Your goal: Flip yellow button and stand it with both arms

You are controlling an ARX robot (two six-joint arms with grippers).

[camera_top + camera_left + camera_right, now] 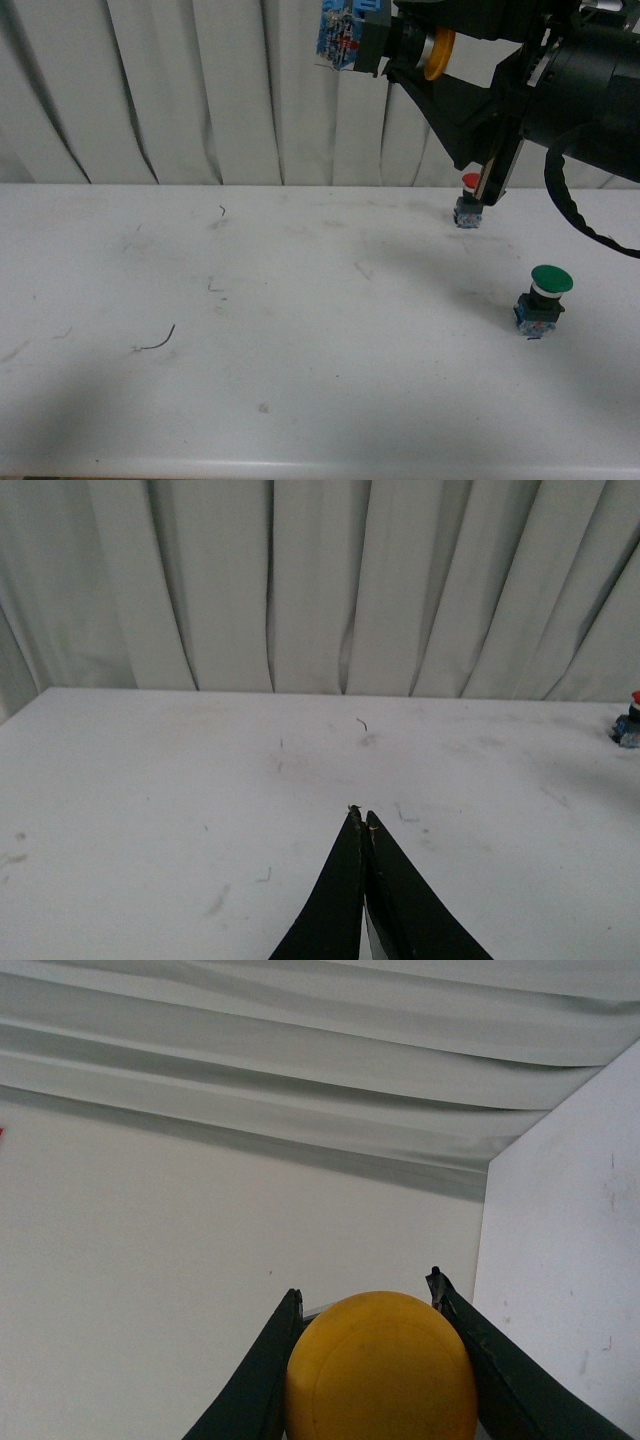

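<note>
High over the white table [150, 810], the left gripper [361, 818] is pinched together, empty. Farther out sits the green button [543, 298], then the red button [468, 203]. High against the curtain [200, 90], the right gripper [365, 1288] clamps the yellow button [380, 1370] sideways, airborne.

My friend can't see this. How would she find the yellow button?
Find the black right arm above the white table. Its gripper holds the yellow button sideways in the air; the red button and green button stand on the table.
</note>
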